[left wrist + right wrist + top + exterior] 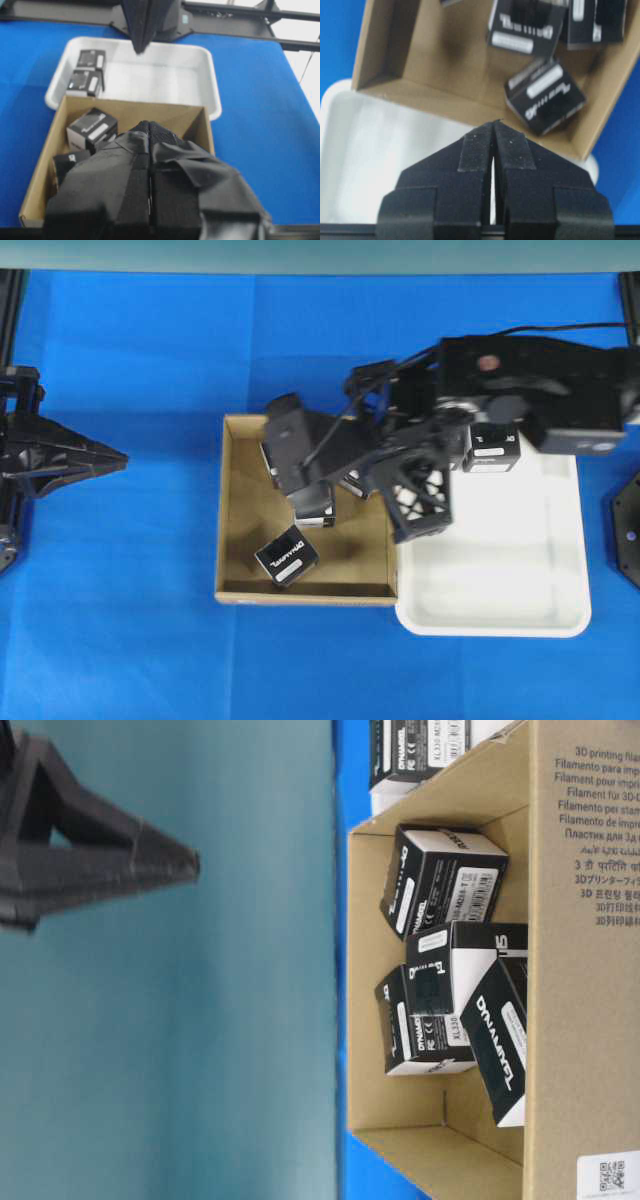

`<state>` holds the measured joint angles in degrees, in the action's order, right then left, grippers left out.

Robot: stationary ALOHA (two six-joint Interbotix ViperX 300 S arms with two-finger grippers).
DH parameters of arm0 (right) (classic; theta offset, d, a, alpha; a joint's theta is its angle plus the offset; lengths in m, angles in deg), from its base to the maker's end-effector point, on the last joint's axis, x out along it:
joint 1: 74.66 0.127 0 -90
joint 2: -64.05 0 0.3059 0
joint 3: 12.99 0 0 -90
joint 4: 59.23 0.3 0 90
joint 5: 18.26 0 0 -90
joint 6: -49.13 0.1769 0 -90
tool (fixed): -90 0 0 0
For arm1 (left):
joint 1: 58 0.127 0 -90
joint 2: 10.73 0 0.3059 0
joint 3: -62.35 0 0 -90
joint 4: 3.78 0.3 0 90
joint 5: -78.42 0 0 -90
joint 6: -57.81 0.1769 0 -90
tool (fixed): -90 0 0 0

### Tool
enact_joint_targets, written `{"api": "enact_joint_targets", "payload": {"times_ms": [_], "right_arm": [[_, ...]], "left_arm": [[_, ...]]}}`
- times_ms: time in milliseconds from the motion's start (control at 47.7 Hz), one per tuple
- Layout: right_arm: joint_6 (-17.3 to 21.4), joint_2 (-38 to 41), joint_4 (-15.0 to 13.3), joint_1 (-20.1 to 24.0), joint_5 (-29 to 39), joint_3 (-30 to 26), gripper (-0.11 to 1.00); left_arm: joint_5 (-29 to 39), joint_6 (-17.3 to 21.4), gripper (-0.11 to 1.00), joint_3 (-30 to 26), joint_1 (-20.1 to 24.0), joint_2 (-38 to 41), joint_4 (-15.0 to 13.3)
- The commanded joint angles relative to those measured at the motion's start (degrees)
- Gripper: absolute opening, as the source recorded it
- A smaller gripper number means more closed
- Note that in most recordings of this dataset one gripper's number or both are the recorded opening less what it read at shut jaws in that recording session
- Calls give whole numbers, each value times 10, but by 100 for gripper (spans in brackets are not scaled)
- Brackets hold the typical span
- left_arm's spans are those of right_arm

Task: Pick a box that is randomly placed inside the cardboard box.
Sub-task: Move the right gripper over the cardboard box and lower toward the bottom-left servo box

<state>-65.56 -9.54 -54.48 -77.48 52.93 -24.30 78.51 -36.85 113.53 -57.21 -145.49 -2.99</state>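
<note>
At the far left of the overhead view the left gripper (112, 457) is seen over bare blue cloth (110, 620), well apart from everything else; in its own wrist view its fingers (131, 170) are pressed together with nothing between them. To its right the cardboard box (232, 540) lies on the cloth, and black cartons are scattered inside it. One box (286, 555) sits alone near the front wall, tilted, its white lettering facing up. Further cartons are grouped at the far side of the cardboard box, partly hidden under the right arm; how many lie there cannot be told from overhead, though three are shown in the table-level view, leaning on one another. The right gripper (425, 525) is held over the seam where the cardboard box meets the white tray (560, 610), and its fingers (512, 145) are closed on each other, empty. Just beside the cardboard box, on the right, the tray is set, touching it. A carton (490, 448) is seen at the tray's far end, and two are shown there in the left wrist view.
</note>
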Motion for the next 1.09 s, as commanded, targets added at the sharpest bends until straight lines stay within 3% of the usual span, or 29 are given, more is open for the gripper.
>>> {"api": "enact_joint_targets", "payload": {"times_ms": [0, 378, 587, 734, 1070], "right_arm": [[-11, 25, 2, 9, 3, -29, -2], [-86, 76, 2, 25, 17, -91, -2], [-114, 77, 2, 33, 13, -92, -2], [-114, 78, 2, 35, 17, -98, -2], [-96, 85, 21, 39, 74, -183, -2]], "left_arm": [[-4, -1, -7, -15, -4, 2, 2], [51, -4, -7, -14, -4, -7, 2], [54, -10, -7, -14, -4, -20, 2], [54, -12, -7, -12, -4, -19, 2], [54, -13, -7, -13, -5, -21, 2]]}}
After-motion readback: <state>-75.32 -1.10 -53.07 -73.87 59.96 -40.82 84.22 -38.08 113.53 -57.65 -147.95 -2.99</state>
